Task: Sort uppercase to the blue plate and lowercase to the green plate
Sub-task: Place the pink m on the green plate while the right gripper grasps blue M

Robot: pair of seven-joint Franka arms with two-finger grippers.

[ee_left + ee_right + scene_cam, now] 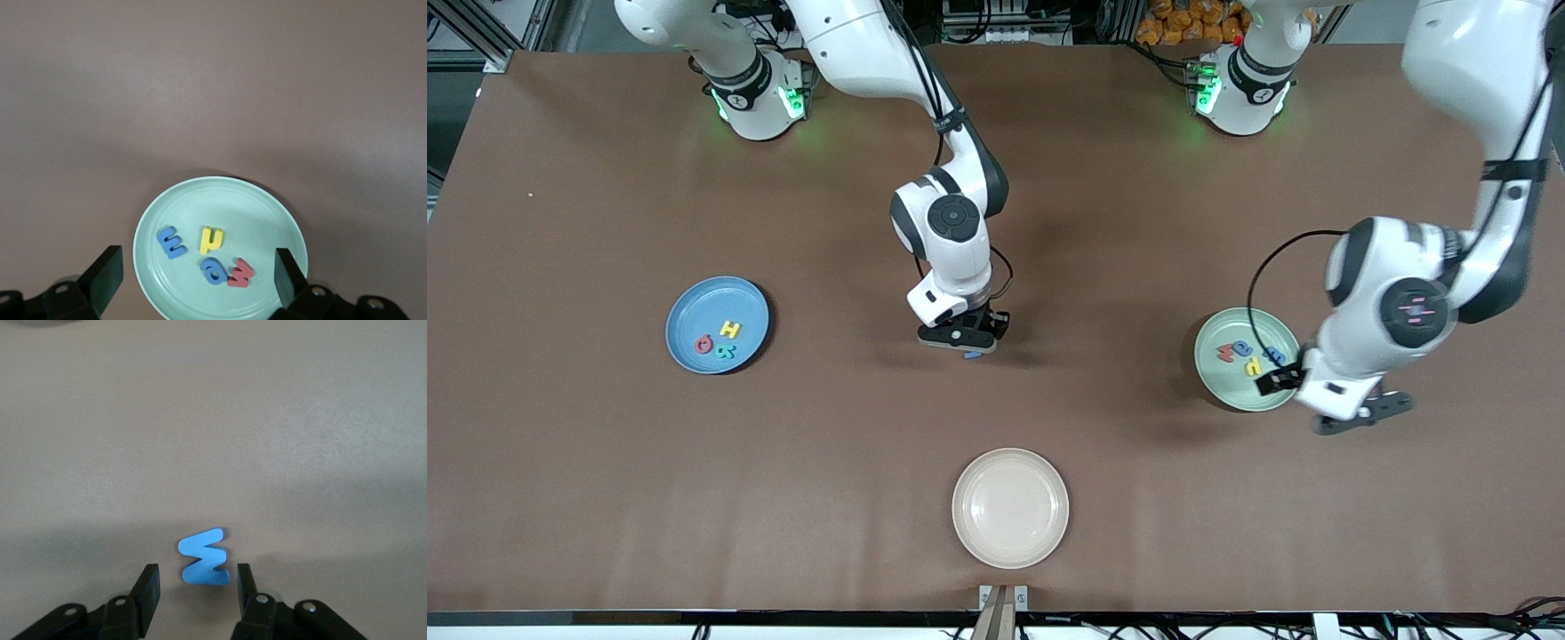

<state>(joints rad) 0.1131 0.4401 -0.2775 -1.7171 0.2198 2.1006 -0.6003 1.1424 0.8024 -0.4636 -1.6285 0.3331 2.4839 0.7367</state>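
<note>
Brown matting covers the whole table (605,498), and near its middle lies a blue M (205,557), flat on the bare surface between the two coloured plates. Right gripper (198,588) is low over it, its fingers (148,585) standing apart on either side of the letter without touching it; nothing else lies close by. Toward the right arm's end sits the blue plate (685,307), holding a yellow H (730,330), a red ring-shaped letter (704,344) and a teal letter (725,350). Toward the left arm's end sits the green plate (267,207), holding a blue E-like letter (171,242), a yellow hooked letter (211,241), a rounded blue letter (215,271) and a red w (240,273), the last two touching. Left gripper (197,273) hovers over that plate's rim with its fingers (107,273) wide apart and holding nothing. Nearest the front camera is a cream plate (1010,507).
</note>
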